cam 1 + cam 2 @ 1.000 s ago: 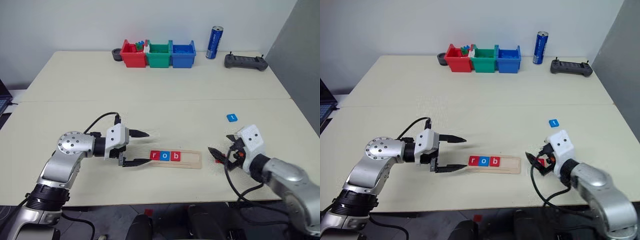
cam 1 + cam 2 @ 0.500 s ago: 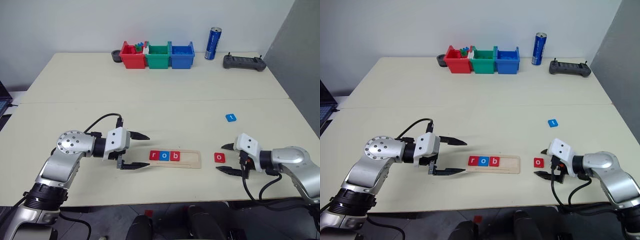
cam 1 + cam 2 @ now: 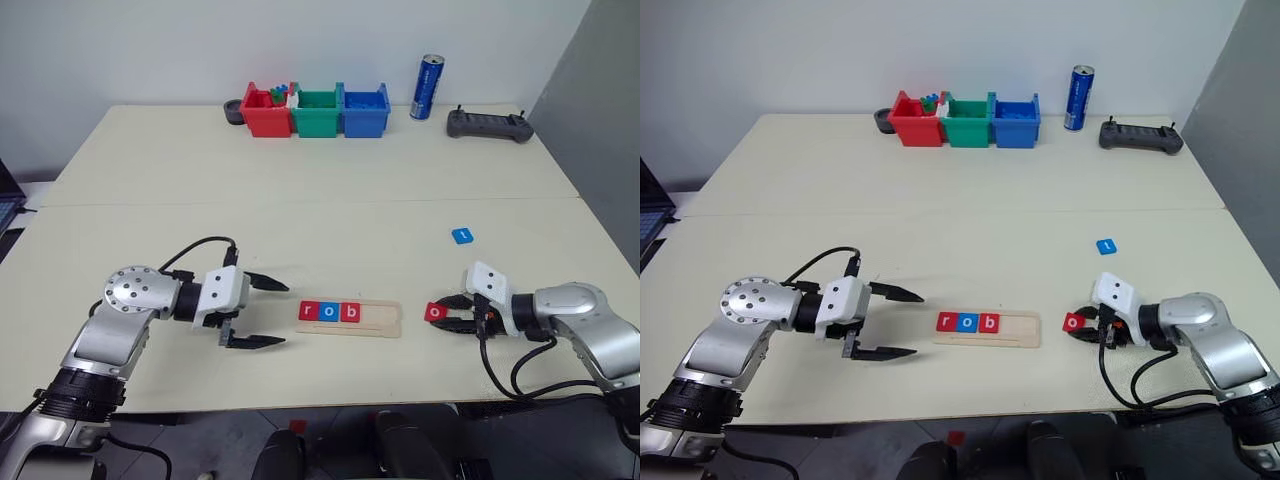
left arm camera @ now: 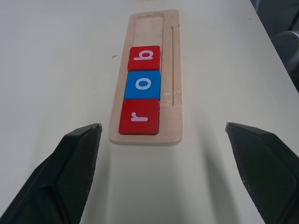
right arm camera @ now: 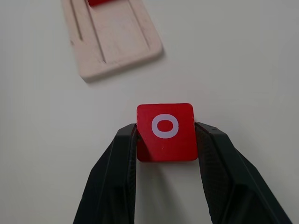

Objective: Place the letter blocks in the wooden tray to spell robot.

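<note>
Our right gripper [image 5: 166, 140] pinches the red "o" block [image 5: 165, 132] lying lower right of frame, beside the wooden tray [image 3: 385, 320]. It is gripped by two opposite sides. The left gripper [image 3: 262, 312] hangs spread.

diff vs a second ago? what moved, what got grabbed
The right pincer swung down to the table and closed its fingers on the sides of the red square tile with a white o, which lies right of the pale wooden tray. The left pincer stayed open, drawn slightly back from the tray's left end. The r, o, b tiles and the blue t tile are unchanged.
</note>
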{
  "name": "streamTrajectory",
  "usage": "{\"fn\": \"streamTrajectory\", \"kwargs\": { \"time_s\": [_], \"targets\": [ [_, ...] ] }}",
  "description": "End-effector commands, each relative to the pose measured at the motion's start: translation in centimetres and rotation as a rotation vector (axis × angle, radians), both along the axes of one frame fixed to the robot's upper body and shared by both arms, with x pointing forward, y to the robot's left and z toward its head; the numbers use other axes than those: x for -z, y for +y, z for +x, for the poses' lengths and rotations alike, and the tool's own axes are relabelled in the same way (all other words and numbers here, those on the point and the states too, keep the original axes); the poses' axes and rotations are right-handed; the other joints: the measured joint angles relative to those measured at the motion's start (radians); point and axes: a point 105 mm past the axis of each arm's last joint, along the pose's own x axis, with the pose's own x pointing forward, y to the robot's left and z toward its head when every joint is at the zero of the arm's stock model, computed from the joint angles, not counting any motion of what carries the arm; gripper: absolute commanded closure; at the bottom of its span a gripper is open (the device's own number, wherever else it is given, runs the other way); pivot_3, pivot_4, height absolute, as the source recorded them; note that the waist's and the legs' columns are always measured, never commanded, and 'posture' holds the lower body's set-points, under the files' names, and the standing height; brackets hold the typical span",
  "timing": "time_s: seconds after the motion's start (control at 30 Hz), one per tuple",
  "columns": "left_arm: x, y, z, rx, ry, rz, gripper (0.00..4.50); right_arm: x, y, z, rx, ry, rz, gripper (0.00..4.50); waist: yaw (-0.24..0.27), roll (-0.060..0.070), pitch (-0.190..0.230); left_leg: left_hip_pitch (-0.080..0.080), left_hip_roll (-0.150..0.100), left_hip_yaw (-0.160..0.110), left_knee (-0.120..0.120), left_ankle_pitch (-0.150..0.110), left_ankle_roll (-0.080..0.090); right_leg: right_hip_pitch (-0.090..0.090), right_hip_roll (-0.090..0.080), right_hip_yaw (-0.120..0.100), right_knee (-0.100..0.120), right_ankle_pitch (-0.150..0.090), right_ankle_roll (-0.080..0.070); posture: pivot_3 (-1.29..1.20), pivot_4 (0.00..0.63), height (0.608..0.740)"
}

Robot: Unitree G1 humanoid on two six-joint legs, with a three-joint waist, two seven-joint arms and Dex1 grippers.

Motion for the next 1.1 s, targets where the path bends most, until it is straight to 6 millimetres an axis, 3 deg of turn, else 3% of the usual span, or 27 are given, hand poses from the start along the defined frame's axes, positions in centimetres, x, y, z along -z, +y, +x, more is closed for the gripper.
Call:
{"fn": "streamTrajectory", "kwargs": {
  "time_s": [0.03,0.27,0.5,1.1],
  "targets": [
    [-1.2,-0.1,0.3,0.021,-0.041,-0.002,0.0,-2.1,2.6,-0.8,-0.082,-0.073,0.033,3.06,0.0,0.0,0.0,0.0,0.0,0.0,0.0,0.0,0.0,0.0,0.0,0.0,0.0,0.0,0.0,0.0,0.15,0.74],
    [-1.9,-0.8,0.7,0.041,-0.055,-0.004,0.0,-2.3,6.0,0.1,-0.089,-0.127,0.003,3.06,0.0,0.0,0.0,0.0,0.0,0.0,0.0,0.0,0.0,0.0,0.0,0.0,0.0,0.0,0.0,0.0,0.15,0.74],
    [-2.0,-1.4,0.6,0.053,-0.065,-0.007,0.0,-1.3,7.6,0.7,-0.121,-0.119,-0.049,3.06,0.0,0.0,0.0,0.0,0.0,0.0,0.0,0.0,0.0,0.0,0.0,0.0,0.0,0.0,0.0,0.0,0.15,0.74],
    [-1.6,-1.3,0.6,0.038,-0.078,-0.008,0.0,-0.6,8.7,1.0,-0.198,-0.076,-0.098,3.06,-0.001,0.0,0.0,0.0,0.0,-0.001,0.0,0.0,0.0,0.0,0.0,-0.001,0.0,0.0,0.0,0.0,0.15,0.74]
  ]
}}
